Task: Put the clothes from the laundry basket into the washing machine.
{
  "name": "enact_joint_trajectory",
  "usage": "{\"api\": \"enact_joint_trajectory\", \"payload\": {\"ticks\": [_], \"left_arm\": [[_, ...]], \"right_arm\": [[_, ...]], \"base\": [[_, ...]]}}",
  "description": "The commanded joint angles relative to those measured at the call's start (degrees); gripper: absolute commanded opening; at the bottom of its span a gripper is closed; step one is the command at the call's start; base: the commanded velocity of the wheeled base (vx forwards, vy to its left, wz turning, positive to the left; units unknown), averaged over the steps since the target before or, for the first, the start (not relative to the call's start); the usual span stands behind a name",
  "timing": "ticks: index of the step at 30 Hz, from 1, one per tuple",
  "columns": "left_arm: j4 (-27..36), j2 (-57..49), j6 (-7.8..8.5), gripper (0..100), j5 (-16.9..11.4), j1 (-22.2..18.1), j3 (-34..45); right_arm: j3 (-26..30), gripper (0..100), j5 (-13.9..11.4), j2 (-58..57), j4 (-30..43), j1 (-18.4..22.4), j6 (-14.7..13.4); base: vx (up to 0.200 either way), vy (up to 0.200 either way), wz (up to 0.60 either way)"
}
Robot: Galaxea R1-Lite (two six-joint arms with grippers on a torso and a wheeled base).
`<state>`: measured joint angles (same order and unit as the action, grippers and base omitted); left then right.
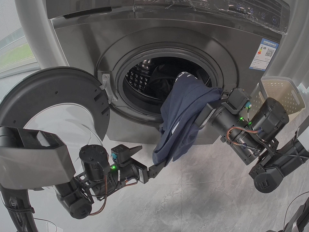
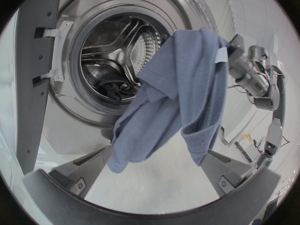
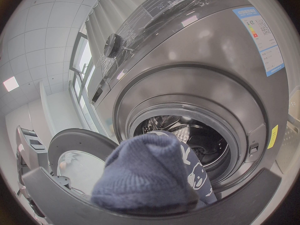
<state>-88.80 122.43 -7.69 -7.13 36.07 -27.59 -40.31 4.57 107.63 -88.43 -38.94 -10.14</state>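
A navy garment hangs in front of the washing machine's round opening, its top end held up by my right gripper. My right gripper is shut on its upper right edge, level with the opening. In the right wrist view the garment is bunched over that gripper and hides the fingers. My left gripper is open below, well above the floor. The garment's lower ends dangle between its spread fingers. Dark clothing lies inside the drum.
The machine's door stands swung open on the left, close to my left arm. A pale perforated laundry basket sits right of the machine, behind my right arm. Grey tiled floor stretches in front.
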Motion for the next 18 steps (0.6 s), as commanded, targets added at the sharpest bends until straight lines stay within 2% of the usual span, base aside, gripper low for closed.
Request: {"api": "enact_joint_trajectory", "payload": {"ticks": [1,4,6,10,12,14,18], "left_arm": [[-0.06,-5.98,0.13,100,-0.16,4.09,5.35],[-0.06,-8.88,0.22,100,-0.34,6.38,7.55],[0.03,-11.51,0.13,100,-1.66,8.49,8.78],[0.03,-13.18,0.49,100,-4.91,10.07,10.54],[0.03,-13.01,0.66,100,-5.00,10.33,10.71],[0.03,-12.04,1.63,100,-4.65,9.98,8.78],[0.11,-8.79,1.63,100,-4.12,7.87,0.69]], "right_arm": [[-2.14,0,0.00,1.18,0.36,1.41,0.04],[-2.40,0,0.00,1.53,0.54,1.58,0.04],[-2.49,0,0.00,2.32,0.63,1.58,0.12],[-3.10,0,0.09,3.11,0.54,2.20,0.12],[-3.28,0,0.09,3.29,0.54,2.20,0.12],[-3.02,0,0.09,3.38,0.45,1.67,0.12],[-2.14,0,0.35,3.38,0.28,0.26,0.04]], "base": [[0.000,0.000,0.00],[0.000,0.000,0.00],[0.000,0.000,0.00],[0.000,0.000,0.00],[0.000,0.000,0.00],[0.000,0.000,0.00],[0.000,0.000,0.00]]}}
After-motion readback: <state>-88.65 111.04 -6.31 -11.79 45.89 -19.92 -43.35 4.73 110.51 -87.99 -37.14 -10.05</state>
